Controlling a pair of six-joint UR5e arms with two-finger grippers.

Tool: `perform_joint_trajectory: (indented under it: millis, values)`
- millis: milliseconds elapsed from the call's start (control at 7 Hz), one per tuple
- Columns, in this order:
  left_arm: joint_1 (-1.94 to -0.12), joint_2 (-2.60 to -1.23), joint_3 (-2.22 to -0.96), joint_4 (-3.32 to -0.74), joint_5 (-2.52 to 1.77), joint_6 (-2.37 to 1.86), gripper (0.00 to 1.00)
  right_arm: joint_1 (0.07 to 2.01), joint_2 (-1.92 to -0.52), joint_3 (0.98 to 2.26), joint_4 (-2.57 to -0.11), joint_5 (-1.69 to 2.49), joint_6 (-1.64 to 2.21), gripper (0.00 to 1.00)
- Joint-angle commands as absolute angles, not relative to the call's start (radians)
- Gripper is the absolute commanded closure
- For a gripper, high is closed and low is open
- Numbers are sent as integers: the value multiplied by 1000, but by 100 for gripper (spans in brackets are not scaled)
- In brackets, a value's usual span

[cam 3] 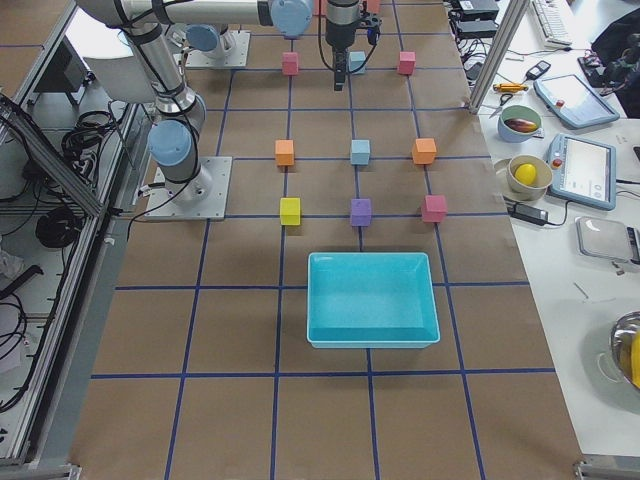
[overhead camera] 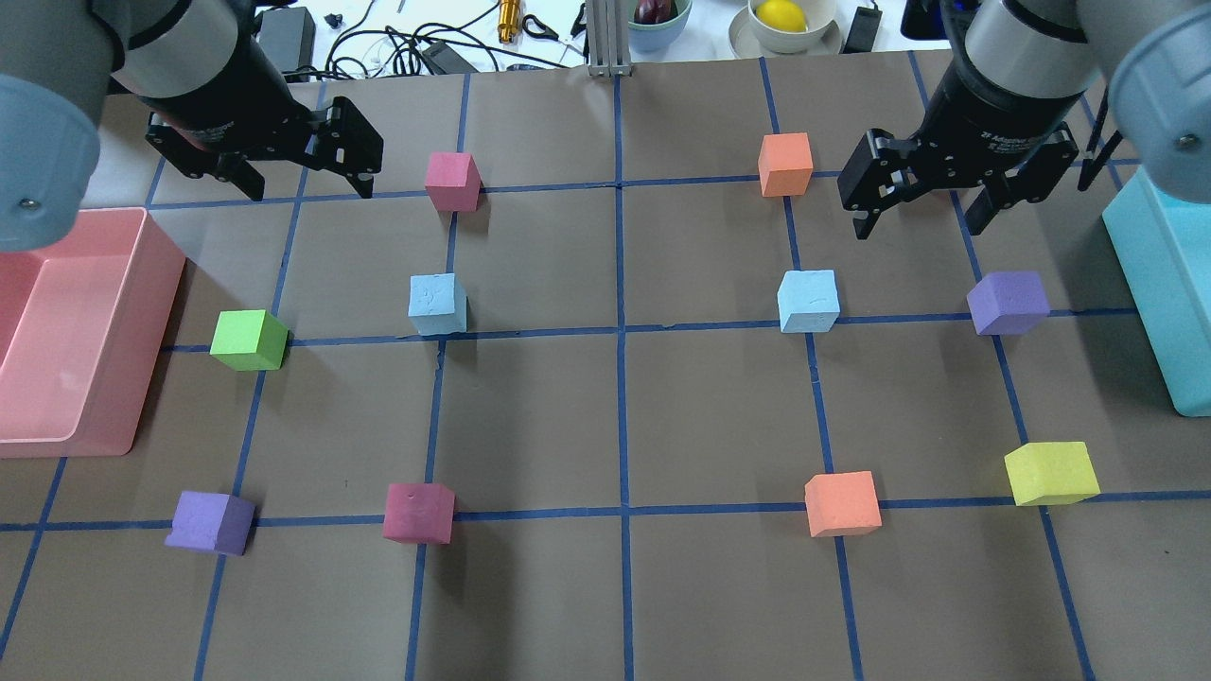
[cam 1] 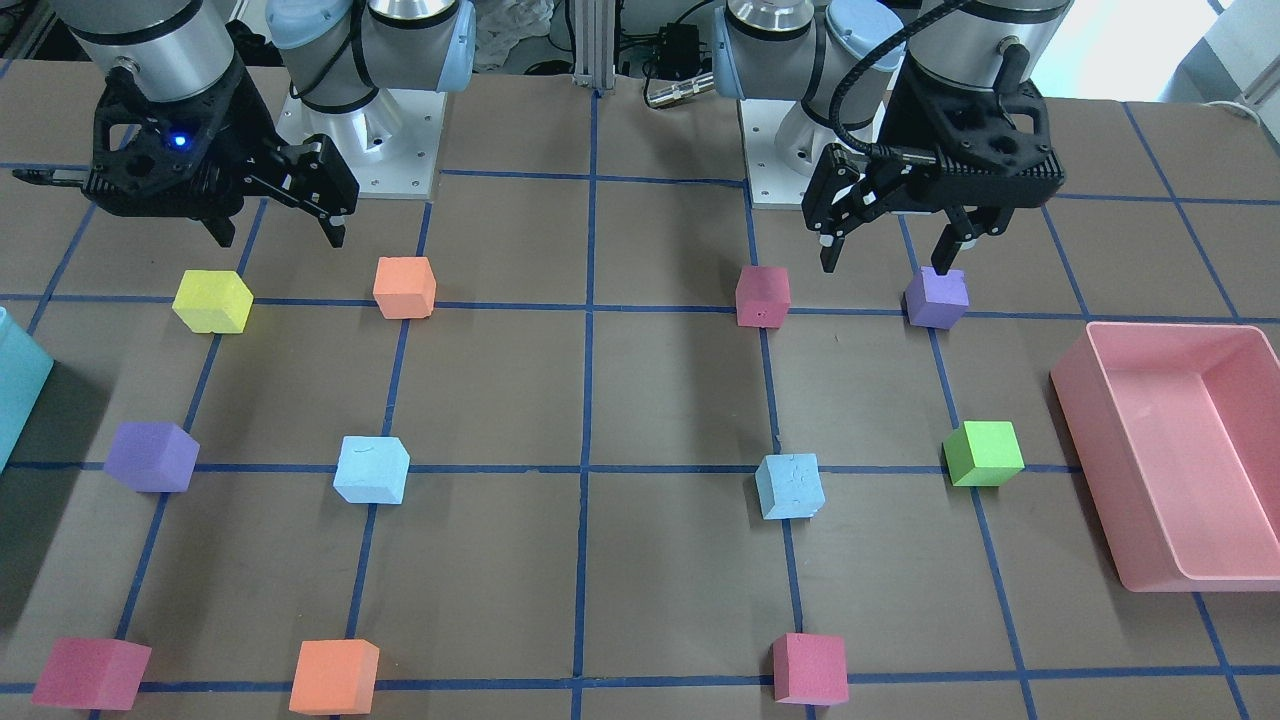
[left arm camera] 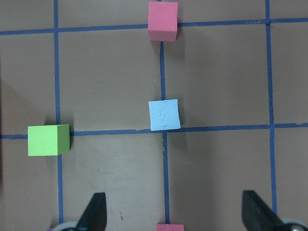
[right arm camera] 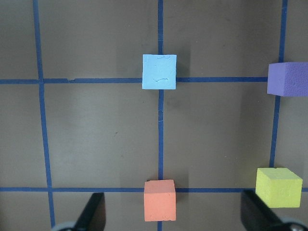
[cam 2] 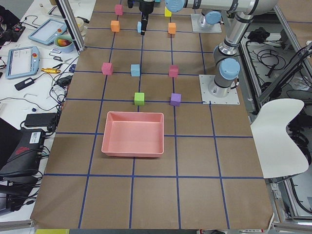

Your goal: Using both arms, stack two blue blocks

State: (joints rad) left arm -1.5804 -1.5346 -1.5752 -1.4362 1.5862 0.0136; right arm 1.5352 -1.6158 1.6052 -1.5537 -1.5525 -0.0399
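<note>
Seen from above, the pink bin (overhead camera: 161,331) sits at the far left of the table (overhead camera: 615,586). Past it, up in the air, hangs the left gripper (overhead camera: 307,186). Its 2 fingers are spread wide apart and there is nothing between them. Beside the bin sits a green block (overhead camera: 248,340).

Next comes the left blue block (overhead camera: 437,305). It sits flat on the table, right by a spot where 2 blue tape lines cross. A pink block (overhead camera: 451,182) sits farther out along the same line. The left arm's own camera looks down on this blue block, out in front of its open fingers, so I think this arm is lined up to go for it.

Over the middle line is the right blue block (overhead camera: 808,301). It is flat on the table too, with nothing on top, and it is well apart from the other blue one. An orange block (overhead camera: 785,165) sits beyond it.

Then comes the right gripper (overhead camera: 916,227), also up in the air, fingers wide apart and holding nothing. Near it is a purple block (overhead camera: 1009,303), and the teal bin (overhead camera: 1154,284) is at the far right.

So no part of the job is done yet. Both blue blocks are on the table and no gripper touches them. What is left is all of it: go down, close on a blue block, lift it, carry it across, set it square on the other one, and let go
</note>
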Motion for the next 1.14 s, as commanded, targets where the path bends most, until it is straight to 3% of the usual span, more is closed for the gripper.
perform_joint_trajectory:
  millis: [0, 429, 857, 1000]
  values:
    - [-1580, -1528, -1575, -1442, 1589, 14, 0, 1537, -1615, 1606, -1554, -1551, -40, 0]
    - [-1575, -1567, -1568, -1474, 1589, 14, 0, 1539, -1611, 1612, -1554, -1543, -40, 0]
    - [-1575, -1771, -1575, -1360, 1583, -41, 0, 1539, -1591, 1624, -1574, -1565, -54, 0]
    - [-1575, -1823, -1578, -1323, 1583, -51, 0, 1531, -1497, 1638, -1575, -1569, -45, 0]
